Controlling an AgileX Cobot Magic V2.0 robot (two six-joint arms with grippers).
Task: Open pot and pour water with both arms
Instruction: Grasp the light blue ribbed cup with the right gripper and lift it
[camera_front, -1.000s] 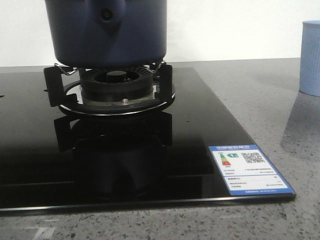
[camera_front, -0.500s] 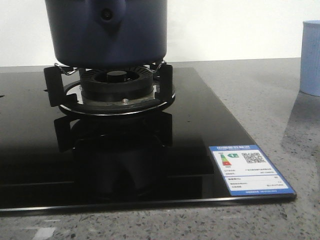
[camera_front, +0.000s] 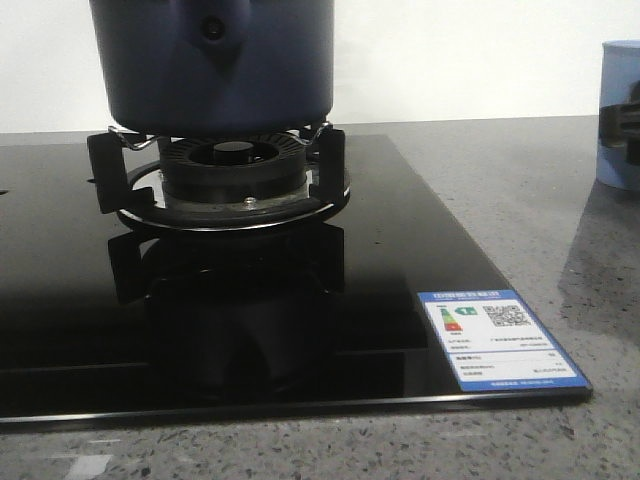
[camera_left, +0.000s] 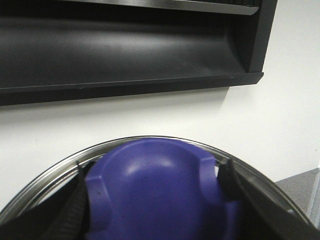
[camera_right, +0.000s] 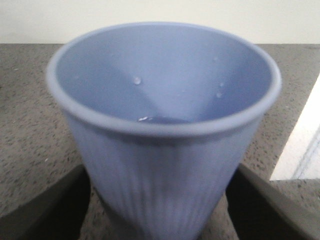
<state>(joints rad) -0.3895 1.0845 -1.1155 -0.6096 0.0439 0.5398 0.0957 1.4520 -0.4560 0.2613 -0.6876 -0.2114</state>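
Note:
The dark navy pot (camera_front: 215, 65) stands on the burner support (camera_front: 230, 185) of the black glass hob; its top is cut off by the frame. In the left wrist view my left gripper (camera_left: 152, 200) is shut on the purple-blue lid knob (camera_left: 155, 190), with the lid's steel rim (camera_left: 55, 172) curving round it. The pale blue ribbed cup (camera_right: 162, 125) stands on the counter at the right. My right gripper (camera_right: 157, 210) is open, its fingers (camera_right: 50, 205) on either side of the cup's lower part. A dark part of the right gripper shows against the cup (camera_front: 615, 165) in the front view.
The black glass hob (camera_front: 400, 260) carries a blue-and-white energy label (camera_front: 497, 338) at its front right corner. Grey speckled counter (camera_front: 530, 200) lies round it. A black range hood (camera_left: 125, 45) hangs on the white wall above the pot.
A dark part of the right gripper has come into the front view at the cup, and the shadow on the counter below the cup has grown. The pot has not moved.

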